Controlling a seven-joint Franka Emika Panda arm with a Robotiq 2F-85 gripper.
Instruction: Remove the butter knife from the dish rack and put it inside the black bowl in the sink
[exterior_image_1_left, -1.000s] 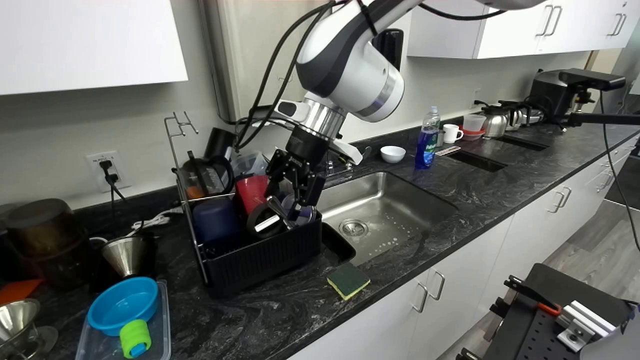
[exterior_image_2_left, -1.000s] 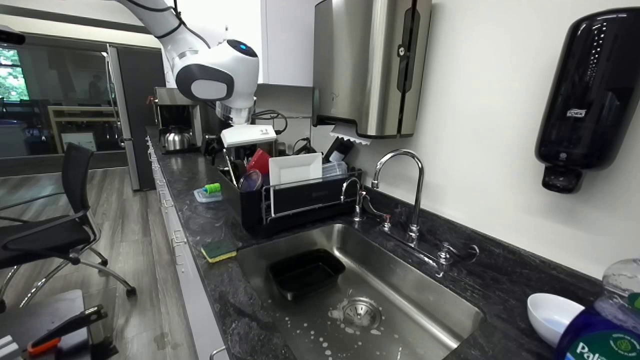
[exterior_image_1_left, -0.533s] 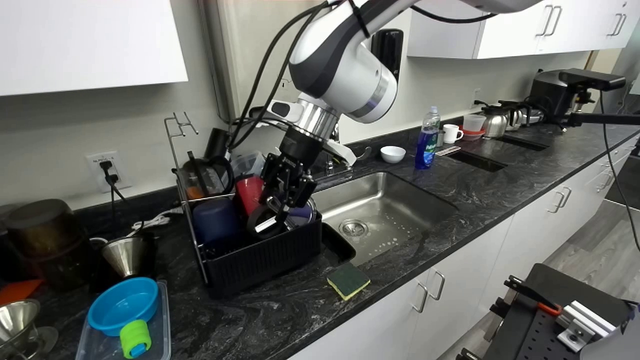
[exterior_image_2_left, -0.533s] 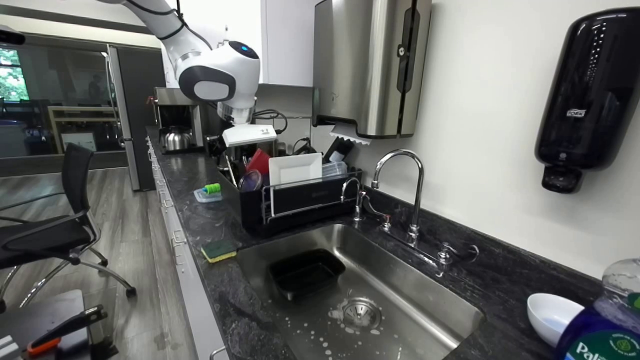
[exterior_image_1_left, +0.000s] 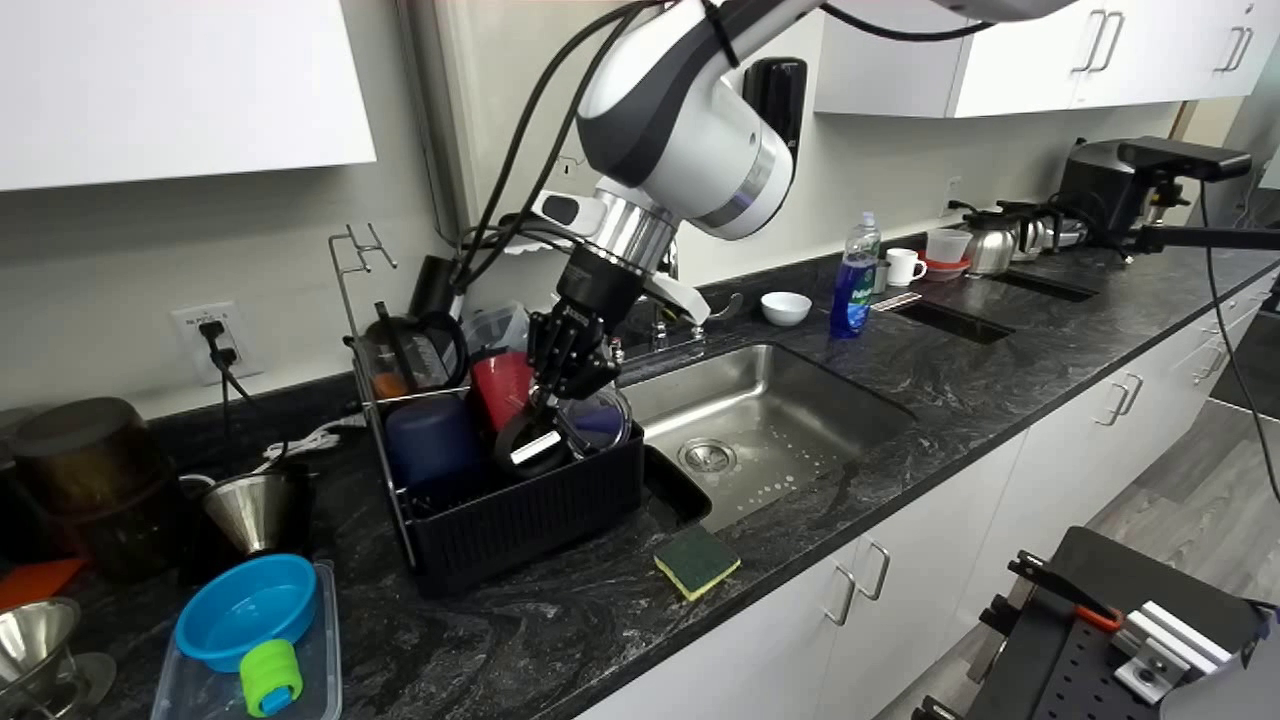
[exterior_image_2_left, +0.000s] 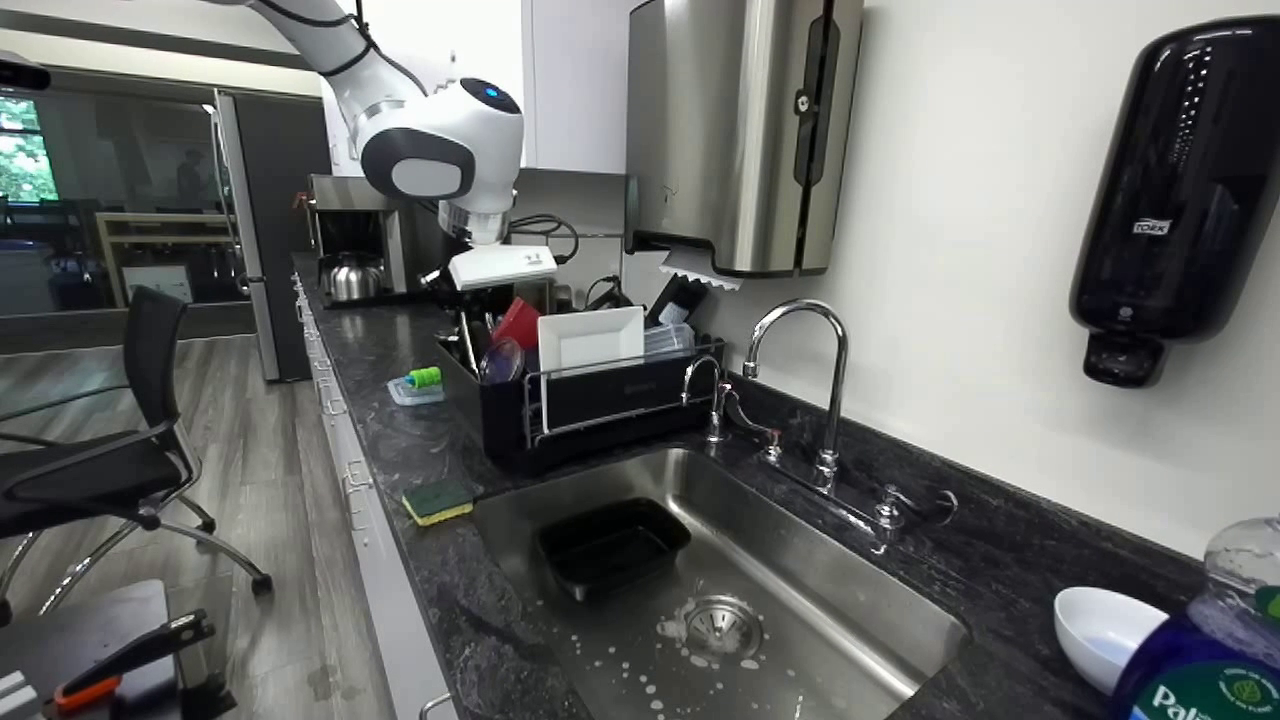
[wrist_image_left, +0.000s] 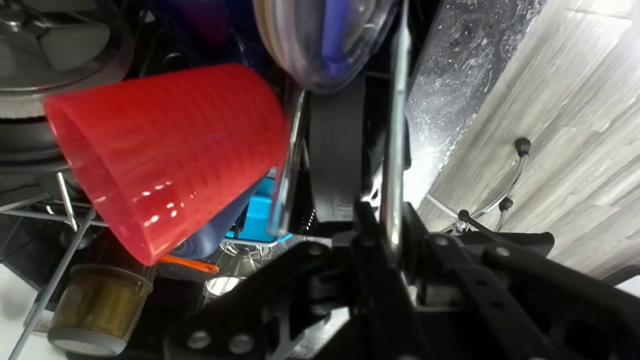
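Butter knife (wrist_image_left: 397, 125) tight in pincer (wrist_image_left: 391, 215)

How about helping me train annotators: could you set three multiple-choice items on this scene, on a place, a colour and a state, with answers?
1. Where is the black bowl?
A. On the counter
B. In the sink
C. In the dish rack

2. What colours is the sponge?
A. Pink and white
B. Blue and orange
C. Green and yellow

3. How does the gripper stand?
A. Closed on a slim metal utensil
B. Wide open
C. Closed on the sponge

1 B: an exterior view shows it inside.
2 C: both exterior views show both colours.
3 A: in the wrist view, its fingers closely flank the utensil.
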